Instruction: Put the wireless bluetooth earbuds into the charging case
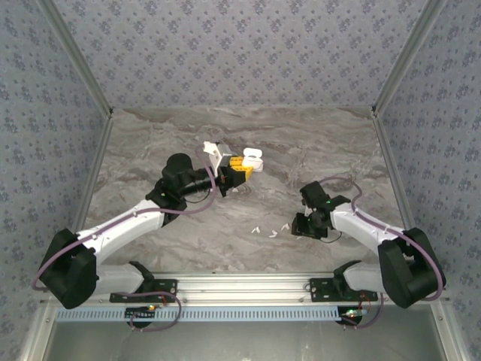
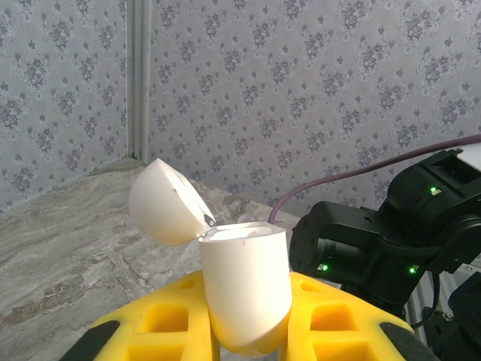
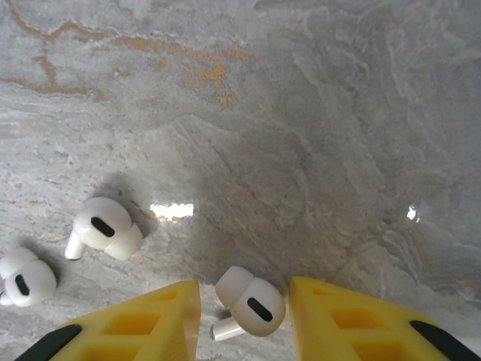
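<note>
My left gripper (image 1: 239,169) is shut on a white charging case (image 2: 246,289) and holds it above the table's middle. The case's lid (image 2: 165,201) is flipped open, up and to the left. The case (image 1: 252,159) pokes out past the yellow fingers. My right gripper (image 3: 244,289) is low over the table and open, with a white earbud (image 3: 252,304) lying between its yellow fingers (image 3: 150,323). Small gaps show on both sides of that earbud. Two more white earbuds (image 3: 105,228) (image 3: 26,277) lie to its left. On the marble, the earbuds (image 1: 273,232) sit just left of the right gripper (image 1: 297,226).
The black right arm (image 2: 353,248) stands well to the right of the held case. Patterned walls with metal posts (image 1: 79,64) enclose the grey marble table (image 1: 323,143). A metal rail (image 1: 240,284) runs along the near edge between the arm bases.
</note>
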Robot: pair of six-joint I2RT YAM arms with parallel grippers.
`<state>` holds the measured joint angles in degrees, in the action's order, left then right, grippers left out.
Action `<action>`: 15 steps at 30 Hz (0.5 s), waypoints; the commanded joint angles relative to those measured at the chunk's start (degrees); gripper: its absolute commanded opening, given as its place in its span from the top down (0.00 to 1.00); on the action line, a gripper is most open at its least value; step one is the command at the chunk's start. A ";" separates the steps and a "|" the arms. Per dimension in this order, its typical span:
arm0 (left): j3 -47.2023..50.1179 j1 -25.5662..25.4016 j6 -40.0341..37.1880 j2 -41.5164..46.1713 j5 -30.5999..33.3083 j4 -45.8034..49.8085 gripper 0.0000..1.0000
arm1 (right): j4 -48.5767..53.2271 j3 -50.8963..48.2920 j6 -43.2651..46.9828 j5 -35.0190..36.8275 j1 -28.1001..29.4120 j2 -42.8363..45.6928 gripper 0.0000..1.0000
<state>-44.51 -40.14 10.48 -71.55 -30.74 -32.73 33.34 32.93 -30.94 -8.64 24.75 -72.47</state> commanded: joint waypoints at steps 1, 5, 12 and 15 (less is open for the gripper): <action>-0.36 -0.20 -0.99 1.76 0.15 -0.41 1.00 | -1.39 -0.24 -1.21 1.85 0.80 -1.36 0.64; -0.19 -0.16 -0.99 2.07 0.12 -0.10 1.00 | -2.38 -0.32 -1.27 2.55 1.43 -2.59 0.66; 0.03 -0.18 -1.15 2.77 0.33 0.30 1.00 | -3.90 -0.08 -0.27 4.61 2.62 -2.18 0.74; 0.21 -0.20 -0.99 2.74 0.33 0.21 1.00 | -4.20 0.18 0.20 5.79 3.29 -0.91 0.76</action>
<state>-44.51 -40.14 10.46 -70.52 -30.55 -31.46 33.69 33.26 -31.07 -4.36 27.03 -72.99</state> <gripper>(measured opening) 0.190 0.248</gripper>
